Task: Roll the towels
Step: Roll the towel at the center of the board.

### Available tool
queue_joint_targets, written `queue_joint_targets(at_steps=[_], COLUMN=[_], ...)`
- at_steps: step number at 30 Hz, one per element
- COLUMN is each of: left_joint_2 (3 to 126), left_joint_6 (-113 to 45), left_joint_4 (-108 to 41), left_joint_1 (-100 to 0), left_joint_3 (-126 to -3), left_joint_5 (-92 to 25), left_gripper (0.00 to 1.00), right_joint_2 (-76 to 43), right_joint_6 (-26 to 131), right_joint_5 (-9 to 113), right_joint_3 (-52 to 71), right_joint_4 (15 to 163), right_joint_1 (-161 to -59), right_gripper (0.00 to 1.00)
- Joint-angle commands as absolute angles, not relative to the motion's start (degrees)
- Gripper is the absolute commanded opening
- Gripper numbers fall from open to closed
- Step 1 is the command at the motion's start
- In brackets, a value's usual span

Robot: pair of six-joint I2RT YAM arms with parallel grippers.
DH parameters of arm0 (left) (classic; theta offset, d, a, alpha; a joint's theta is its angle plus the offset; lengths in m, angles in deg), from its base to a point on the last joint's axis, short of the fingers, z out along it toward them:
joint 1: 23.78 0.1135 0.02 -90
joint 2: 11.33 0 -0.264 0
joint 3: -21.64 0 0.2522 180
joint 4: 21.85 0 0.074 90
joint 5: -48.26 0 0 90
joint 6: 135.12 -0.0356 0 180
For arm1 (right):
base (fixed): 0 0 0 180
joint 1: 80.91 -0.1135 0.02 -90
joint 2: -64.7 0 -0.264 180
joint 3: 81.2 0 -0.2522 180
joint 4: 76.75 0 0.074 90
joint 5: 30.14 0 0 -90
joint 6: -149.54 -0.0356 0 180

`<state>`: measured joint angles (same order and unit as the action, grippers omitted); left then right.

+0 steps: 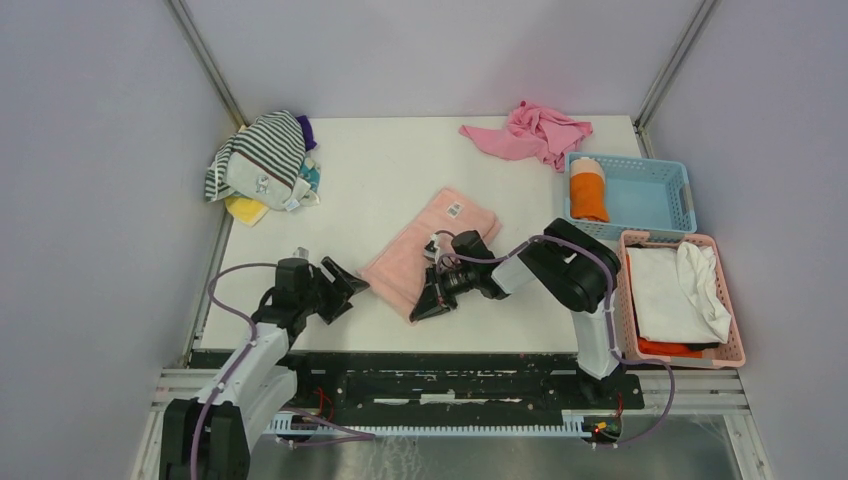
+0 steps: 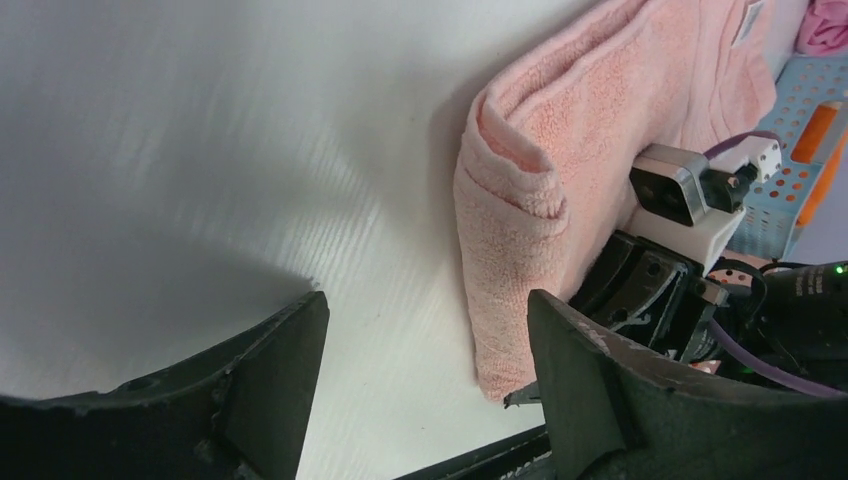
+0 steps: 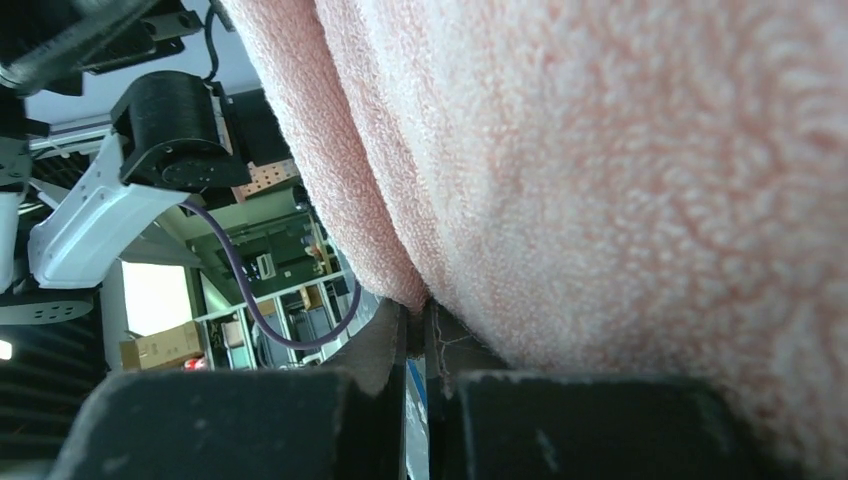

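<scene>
The pale pink towel (image 1: 420,245) lies folded lengthwise in the middle of the table, its white label (image 1: 454,210) at the far end. My right gripper (image 1: 425,305) is shut on the towel's near edge; in the right wrist view the cloth (image 3: 620,170) is pinched between the closed jaws of the gripper (image 3: 417,320). My left gripper (image 1: 345,285) is open and empty just left of the towel's near end. In the left wrist view the towel (image 2: 560,150) lies ahead of that gripper (image 2: 425,330), to the right. An orange towel (image 1: 588,190) stands rolled in the blue basket.
The blue basket (image 1: 660,170) is at the back right, with a pink basket (image 1: 725,300) of white and orange cloth in front of it. A bright pink cloth (image 1: 530,130) lies at the back. A striped cloth pile (image 1: 260,160) sits at the back left.
</scene>
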<state>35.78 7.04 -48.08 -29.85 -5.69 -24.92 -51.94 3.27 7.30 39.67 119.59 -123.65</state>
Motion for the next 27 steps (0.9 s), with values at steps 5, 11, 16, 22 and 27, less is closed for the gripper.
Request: queue_joint_targets(at_steps=[5, 11, 16, 22, 27], left_joint_2=[42.0, 51.5, 57.1, 62.7, 66.9], left_joint_6=[7.3, 8.0, 8.6, 7.6, 7.4], left_joint_4=[-35.2, -27.1, -23.5, -24.8, -24.9], left_joint_1=[-29.5, -29.6, -31.8, -34.1, -36.4], left_joint_3=[-4.2, -5.3, -6.2, -6.9, -8.2], left_joint_5=[-21.0, -20.9, -22.9, -28.6, -30.4], left_gripper=[0.74, 0.7, 0.64, 0.51, 0.48], right_joint_2=[-54.7, -52.5, -50.8, -46.3, -39.4], right_joint_6=[1.2, 7.0, 10.2, 18.6, 27.8], right_joint_5=[7.6, 9.6, 11.1, 16.1, 26.2], right_joint_3=[39.9, 38.2, 37.0, 33.8, 29.3], right_joint_4=[123.7, 114.2, 108.6, 95.4, 80.2], right_joint_1=[-122.4, -122.4, -122.4, -123.4, -127.0], right_gripper=[0.01, 0.02, 0.06, 0.15, 0.31])
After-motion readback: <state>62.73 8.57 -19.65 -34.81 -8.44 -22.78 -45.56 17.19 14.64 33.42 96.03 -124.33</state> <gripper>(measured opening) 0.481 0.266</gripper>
